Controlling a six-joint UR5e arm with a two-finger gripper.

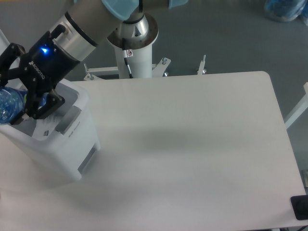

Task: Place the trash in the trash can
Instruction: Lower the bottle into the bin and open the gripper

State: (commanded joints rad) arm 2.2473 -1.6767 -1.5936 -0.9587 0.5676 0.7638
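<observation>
The trash I can see is a small blue-tinted plastic bottle. It hangs at the far left edge of the view, over the open top of the trash can, a white boxy bin with a grey panel on its rim. My gripper is shut on the bottle, with black fingers on either side of it. The bottle's left part is cut off by the frame edge. The arm hides most of the bin's opening.
The arm's white pedestal stands behind the table's far edge. A black object sits at the table's near right corner. A white frame bar rises beside the right edge. A blue bag lies on the floor, top right.
</observation>
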